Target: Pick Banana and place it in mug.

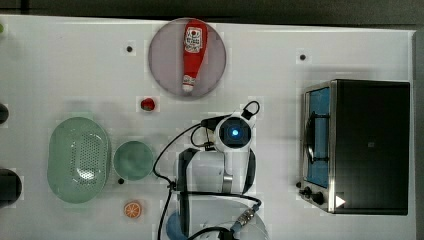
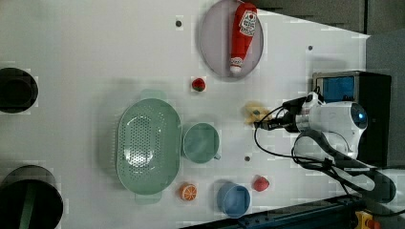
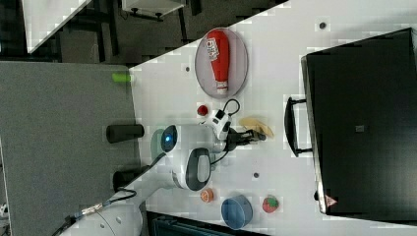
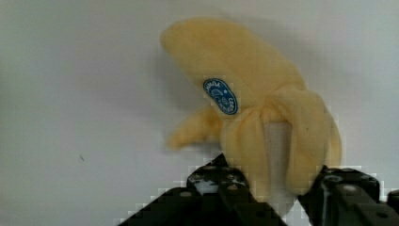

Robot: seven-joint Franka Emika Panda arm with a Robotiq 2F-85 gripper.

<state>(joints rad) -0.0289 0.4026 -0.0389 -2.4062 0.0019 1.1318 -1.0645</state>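
Top view first: the white robot arm's wrist (image 1: 234, 133) sits over the middle of the white table (image 1: 60, 65), covering whatever lies beneath it. The round green mug (image 1: 133, 160) stands at nine o'clock from the wrist, touching the perforated green oval colander (image 1: 78, 159).

Left view: there is the soft yellow plush banana (image 2: 252, 113), lying on the table at two o'clock from the mug, well apart from it. The black gripper (image 2: 261, 123) reaches its near end. A red plastic ketchup bottle (image 2: 242, 36) lies on a round grey plate (image 2: 212, 43) at twelve o'clock from the banana.

Right view: the gripper (image 3: 255, 134) meets the banana (image 3: 255, 124) just beside the black toaster oven (image 3: 361, 123) (handle side).

Wrist view, and here it is plain: the two black fingers (image 4: 226, 183) stand partly closed, one on each side of the banana's (image 4: 254, 94) peeled end, pressing against the plush, which rests on the table.
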